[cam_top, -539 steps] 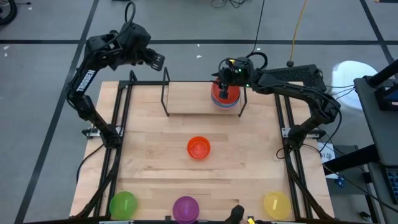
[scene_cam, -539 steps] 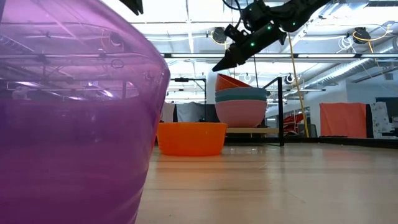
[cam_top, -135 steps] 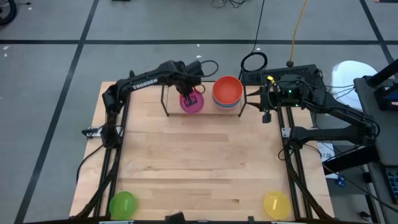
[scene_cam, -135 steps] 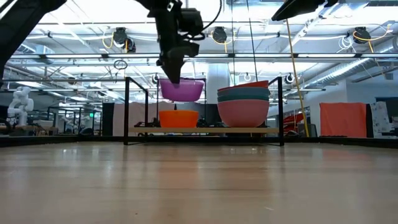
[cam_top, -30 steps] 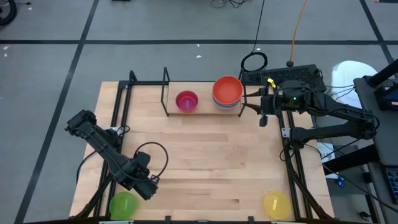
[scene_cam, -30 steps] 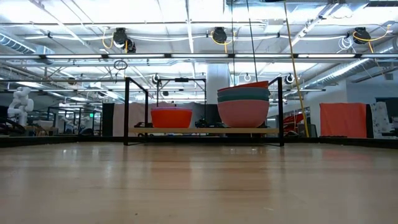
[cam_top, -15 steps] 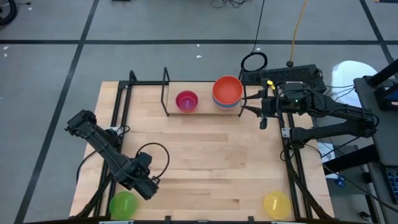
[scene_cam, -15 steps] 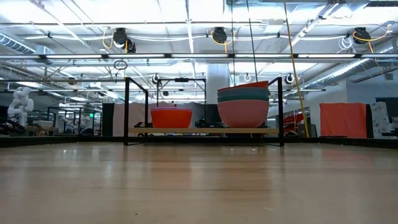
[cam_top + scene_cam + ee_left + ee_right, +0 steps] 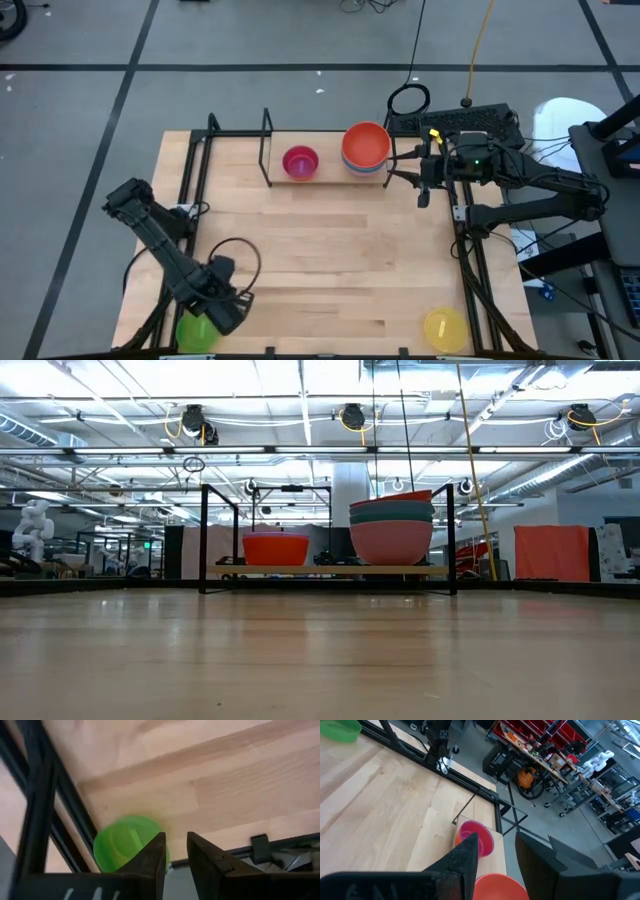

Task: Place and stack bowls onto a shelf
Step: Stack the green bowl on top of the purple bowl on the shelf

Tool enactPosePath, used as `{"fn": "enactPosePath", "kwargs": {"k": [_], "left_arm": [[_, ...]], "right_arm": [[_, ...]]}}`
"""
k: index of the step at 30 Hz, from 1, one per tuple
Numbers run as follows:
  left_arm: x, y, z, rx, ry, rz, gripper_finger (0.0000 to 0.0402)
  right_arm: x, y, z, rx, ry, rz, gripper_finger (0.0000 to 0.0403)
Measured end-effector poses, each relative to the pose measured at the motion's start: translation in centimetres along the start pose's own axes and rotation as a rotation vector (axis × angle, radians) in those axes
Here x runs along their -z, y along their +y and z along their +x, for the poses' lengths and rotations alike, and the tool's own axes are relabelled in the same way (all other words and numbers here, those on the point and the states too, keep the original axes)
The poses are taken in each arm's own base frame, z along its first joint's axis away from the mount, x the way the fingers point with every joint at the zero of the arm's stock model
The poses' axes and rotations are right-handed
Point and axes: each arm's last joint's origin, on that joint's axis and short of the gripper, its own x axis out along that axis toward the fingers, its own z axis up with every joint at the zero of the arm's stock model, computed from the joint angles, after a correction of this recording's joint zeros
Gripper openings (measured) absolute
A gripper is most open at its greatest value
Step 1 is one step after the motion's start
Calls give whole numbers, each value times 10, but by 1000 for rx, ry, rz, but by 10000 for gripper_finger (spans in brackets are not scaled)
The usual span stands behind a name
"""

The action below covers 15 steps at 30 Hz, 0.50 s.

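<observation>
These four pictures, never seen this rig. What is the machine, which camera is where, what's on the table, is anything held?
It is a robot with two dark arms at a wooden table, each ending in two-finger jaws.

The high view looks straight down. The low view sits at table height, looking across at the shelf. Each wrist view looks forward past that arm's own jaws.

On the shelf: a purple bowl nested in an orange bowl, and beside them a stack of bowls with red on top. On the table's near edge: a green bowl and a yellow bowl.

The left gripper hangs over the green bowl, open, not yet gripping it. The right gripper waits beside the shelf, open. Nothing is held.
</observation>
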Motion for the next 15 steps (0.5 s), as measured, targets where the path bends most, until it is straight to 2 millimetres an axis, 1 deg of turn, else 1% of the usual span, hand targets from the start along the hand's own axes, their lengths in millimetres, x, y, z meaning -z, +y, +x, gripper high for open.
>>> {"fn": "enactPosePath", "kwargs": {"k": [3,6,10,15], "left_arm": [[16,8,2,9,7,-127,85],[33,14,5,26,27,-211,85],[52,9,17,45,77,-178,86],[67,-6,43,33,66,-153,86]], "right_arm": [[0,0,0,0,0,-1,125],[0,0,0,0,0,-1,125],[-1,-1,0,6,-8,0,125],[-4,-3,0,28,-43,4,125]]}}
